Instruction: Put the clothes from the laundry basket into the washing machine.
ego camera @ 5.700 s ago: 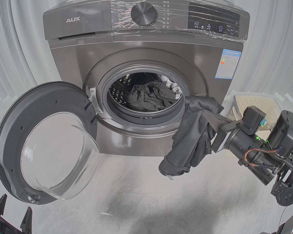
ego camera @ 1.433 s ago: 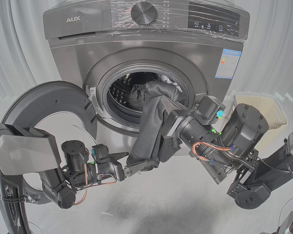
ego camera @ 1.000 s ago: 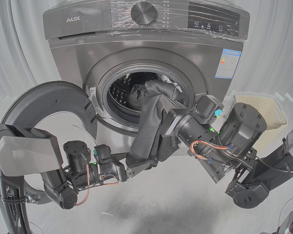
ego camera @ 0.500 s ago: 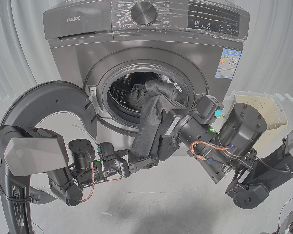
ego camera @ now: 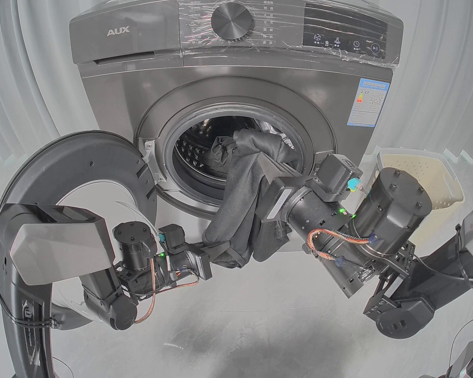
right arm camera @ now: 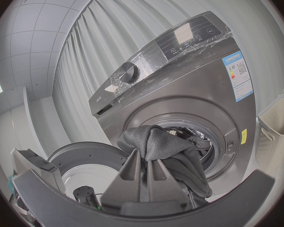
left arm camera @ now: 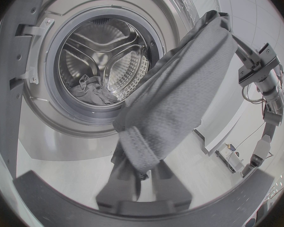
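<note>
A dark grey garment [ego camera: 244, 195] hangs down in front of the washing machine's drum opening [ego camera: 189, 195]. My right gripper [ego camera: 265, 159] is shut on its top at the mouth of the drum, and the cloth drapes over the right gripper [right arm camera: 143, 161]. My left gripper [ego camera: 227, 252] is below, shut on the garment's lower hem [left arm camera: 139, 148], in front of the machine's base. Another dark garment [left arm camera: 91, 92] lies inside the drum. The cream laundry basket [ego camera: 431, 169] stands to the right of the machine.
The round machine door [ego camera: 79, 169] stands swung open to the left, close behind my left arm. My right arm lies between the basket and the drum opening. Pale floor [ego camera: 257, 311] stretches in front of the machine.
My left gripper came down to the right and closed on the garment's lower hem, lifting it a little. The right gripper brought the garment to the drum earlier and now stays still.
</note>
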